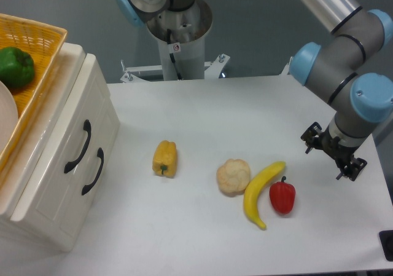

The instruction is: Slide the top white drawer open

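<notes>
White table (202,113), two drawers (both shut), four foods

No readable txt, brand, no. or label anywhere. Only marking: small red-and-white sticker (176,47) on the arm's base column (179,39), too small/blurred to read. Nothing printed on the drawer fronts, basket or surface as far as can be seen.
</notes>
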Action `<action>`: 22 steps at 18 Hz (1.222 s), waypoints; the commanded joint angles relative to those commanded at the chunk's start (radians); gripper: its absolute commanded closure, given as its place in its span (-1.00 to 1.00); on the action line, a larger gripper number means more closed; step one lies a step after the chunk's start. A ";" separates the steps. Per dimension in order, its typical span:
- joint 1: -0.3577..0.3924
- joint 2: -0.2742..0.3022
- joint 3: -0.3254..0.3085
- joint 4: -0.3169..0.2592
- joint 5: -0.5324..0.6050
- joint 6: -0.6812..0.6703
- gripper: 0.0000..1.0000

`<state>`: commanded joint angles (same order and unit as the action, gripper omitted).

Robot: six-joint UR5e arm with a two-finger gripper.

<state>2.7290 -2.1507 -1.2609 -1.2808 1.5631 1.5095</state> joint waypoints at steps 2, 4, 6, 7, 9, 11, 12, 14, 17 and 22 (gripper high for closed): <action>-0.002 0.018 -0.011 -0.009 0.000 -0.002 -1.00; -0.009 0.028 -0.015 -0.023 0.000 -0.005 -1.00; -0.026 0.038 -0.038 -0.020 0.000 -0.012 -1.00; -0.028 0.055 -0.066 -0.008 -0.008 -0.024 -1.00; -0.031 0.068 -0.086 0.014 -0.015 -0.090 -1.00; -0.046 0.068 -0.075 0.003 -0.012 -0.098 -1.00; -0.048 0.068 -0.080 0.003 -0.011 -0.100 -1.00; -0.069 0.083 -0.104 0.014 -0.003 -0.115 -1.00; -0.107 0.124 -0.133 0.011 -0.009 -0.286 -1.00; -0.189 0.178 -0.160 -0.063 -0.031 -0.480 -1.00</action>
<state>2.5404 -1.9728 -1.4205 -1.3435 1.5326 1.0299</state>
